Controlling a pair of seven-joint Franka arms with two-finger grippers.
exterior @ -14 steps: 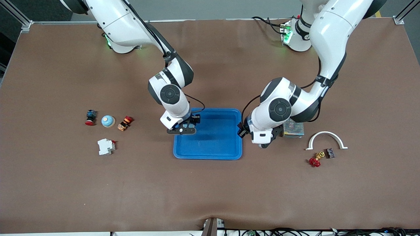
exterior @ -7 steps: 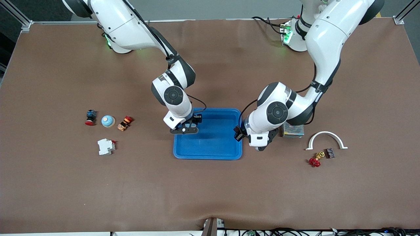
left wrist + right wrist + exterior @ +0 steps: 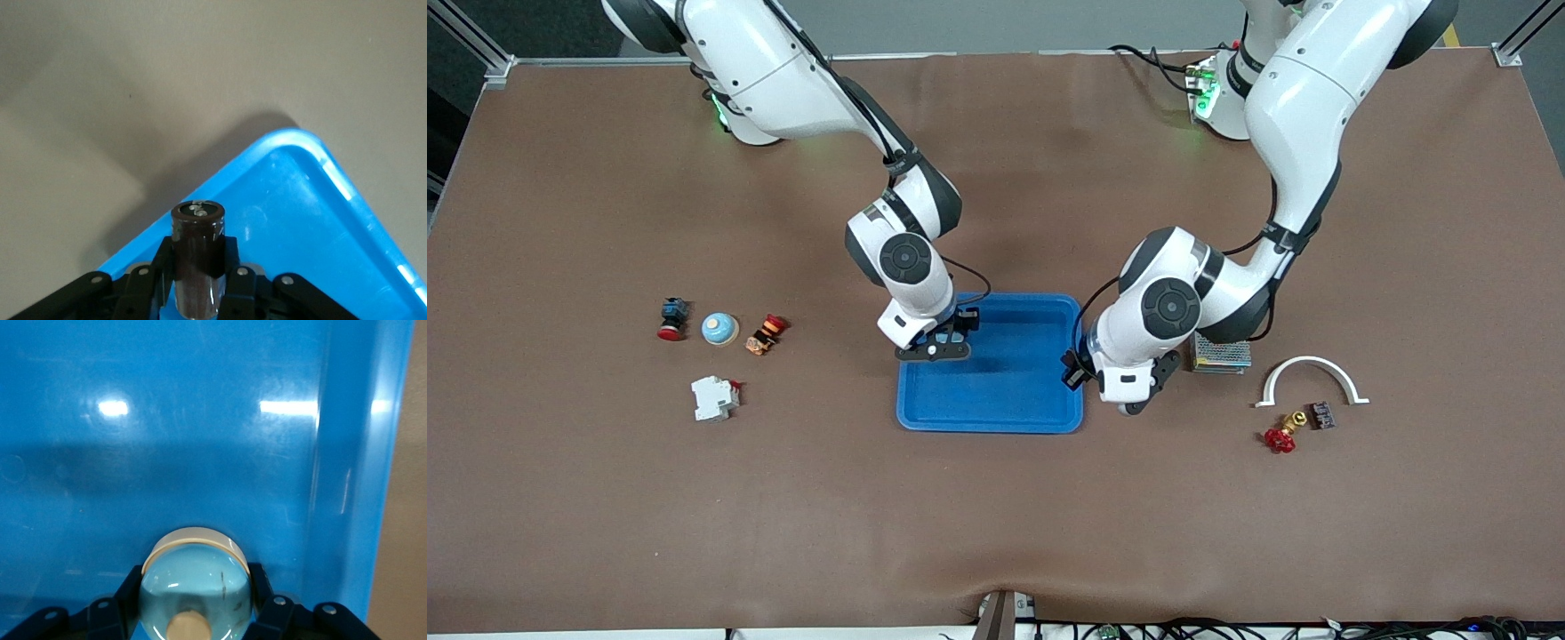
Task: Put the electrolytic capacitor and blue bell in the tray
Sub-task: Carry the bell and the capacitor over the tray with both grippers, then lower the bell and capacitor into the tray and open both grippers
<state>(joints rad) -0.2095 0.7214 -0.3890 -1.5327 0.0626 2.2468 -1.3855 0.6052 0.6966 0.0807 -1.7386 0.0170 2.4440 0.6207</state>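
The shallow bright-blue rectangular plastic tray point(image 3: 996, 391) with rounded corners lies at the centre of the front view on the brown table point(image 3: 996, 533).

The right gripper point(image 3: 934, 348) hangs over the tray's upper left corner in that view. Its fingers are pressed against a pale blue dome-shaped bell point(image 3: 195, 590) with a cream rim and knob; in the right wrist view the bell hangs above the tray floor near one raised rim.

The left gripper point(image 3: 1116, 391) is over the tray's right edge in the front view. Its fingers pinch a dark brown cylindrical electrolytic capacitor point(image 3: 197, 257) with a metal top, seen in the left wrist view above a rounded corner of the tray.

In the left middle of the front view sit a second pale blue dome bell point(image 3: 719, 329), a small black-and-red push button point(image 3: 671, 318), an orange-and-red push button point(image 3: 766, 333) and, lower, a white circuit breaker point(image 3: 714, 397). In the right middle lie a metal mesh-covered box point(image 3: 1223, 354), partly under the left arm, a white plastic arch point(image 3: 1310, 378), a red-handled brass valve point(image 3: 1282, 433) and a small dark block point(image 3: 1322, 415).
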